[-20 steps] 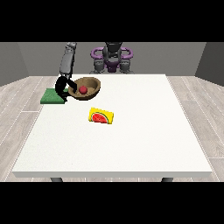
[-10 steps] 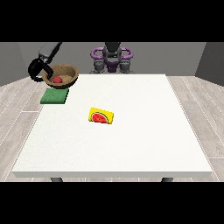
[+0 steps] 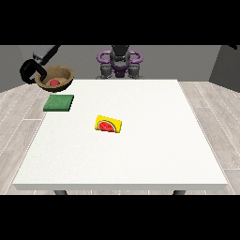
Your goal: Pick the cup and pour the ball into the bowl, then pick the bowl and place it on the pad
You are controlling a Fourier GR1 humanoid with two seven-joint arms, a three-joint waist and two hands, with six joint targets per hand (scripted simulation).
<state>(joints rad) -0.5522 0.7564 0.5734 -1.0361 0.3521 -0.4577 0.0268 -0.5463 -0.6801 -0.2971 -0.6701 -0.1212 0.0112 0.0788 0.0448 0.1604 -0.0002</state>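
Raised since the earlier frame, my hand at the view's left curls round the wooden bowl holding the red ball, above and behind the green pad; lowering remains.

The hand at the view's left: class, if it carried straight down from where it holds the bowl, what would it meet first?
Probably the green pad, or the table edge beside it. The hand holds the bowl up and slightly left of the pad; depth is unclear.
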